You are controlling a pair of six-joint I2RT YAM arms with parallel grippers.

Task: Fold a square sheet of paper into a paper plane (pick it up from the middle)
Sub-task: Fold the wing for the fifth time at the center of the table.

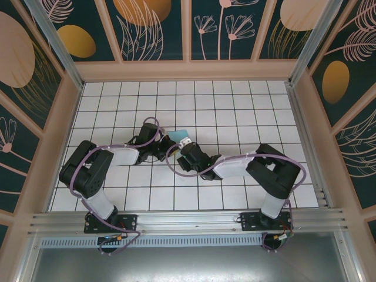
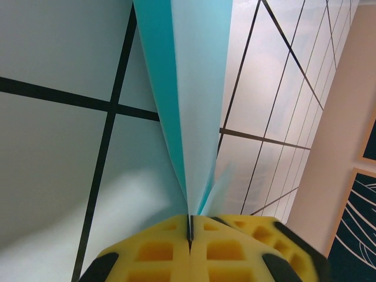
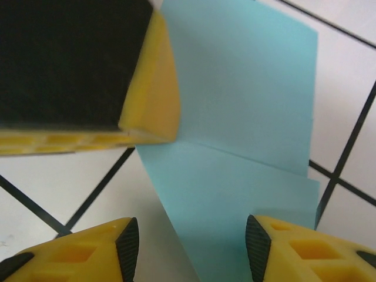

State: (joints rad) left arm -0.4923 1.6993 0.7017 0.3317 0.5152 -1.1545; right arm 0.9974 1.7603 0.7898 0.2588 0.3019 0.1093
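My left claw (image 2: pixel 190 226) is fully closed. Its two yellow pads meet flush at 6 o'clock in my left wrist view, and they pinch the light-blue paper (image 2: pixel 194 88) right at the seam between them. From that pinch the paper rises toward 12 o'clock as a narrow wedge that widens as it goes. It is doubled over, with a brighter cyan face on the 9 o'clock side and a paler face on the 3 o'clock side. It stands on edge above the white gridded surface (image 2: pixel 53 53).

My right claw (image 3: pixel 192 247) is open, at about a middling spread. Its two black-tipped yellow fingers (image 3: pixel 126 247) sit at 7 and 5 o'clock in the right wrist view, and the paper (image 3: pixel 247 106) runs between them. I cannot tell whether either tip touches it. A straight crease crosses the paper from 9 o'clock down toward 4 o'clock, with one layer lapping over the other. One finger of my left claw (image 3: pixel 150 88), yellow with a black face, fills the 10 o'clock corner and sits against the paper's edge.

From above, both claws meet near the middle of the surface (image 1: pixel 235 106). The left claw (image 1: pixel 169 144) reaches in from 9 o'clock and the right claw (image 1: pixel 184 143) from 4 o'clock. A small corner of the paper (image 1: pixel 181 132) pokes out at 12 o'clock just beyond where they meet.
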